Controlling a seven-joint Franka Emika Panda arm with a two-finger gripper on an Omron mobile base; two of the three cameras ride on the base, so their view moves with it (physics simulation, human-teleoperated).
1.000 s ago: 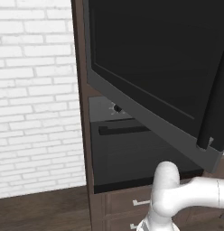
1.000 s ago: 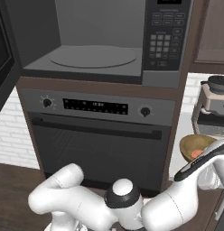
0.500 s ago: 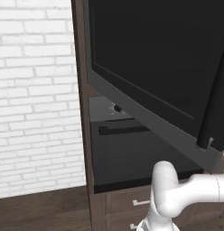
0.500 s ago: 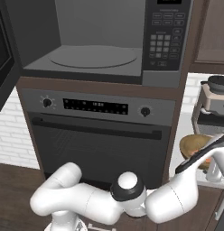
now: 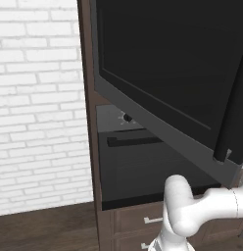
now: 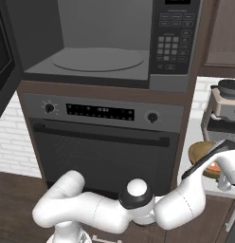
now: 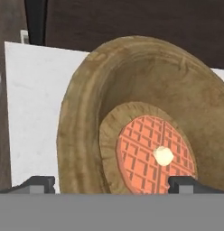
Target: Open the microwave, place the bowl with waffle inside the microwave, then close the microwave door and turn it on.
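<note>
While tool [image 7: 111, 184] gapes: one bowl [image 7: 86, 135], one waffle [image 7: 154, 155].

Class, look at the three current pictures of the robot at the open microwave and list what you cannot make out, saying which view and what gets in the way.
- Bowl, right base view: mostly hidden behind the robot's forearm.
- Bowl, hand view: near rim hidden behind the gripper's grey body, so contact with the pincer cannot be judged.
- Keypad labels, right base view: too small to read.
- Microwave door, left base view: top and right cut by the frame, and it blocks the microwave's inside.
</note>
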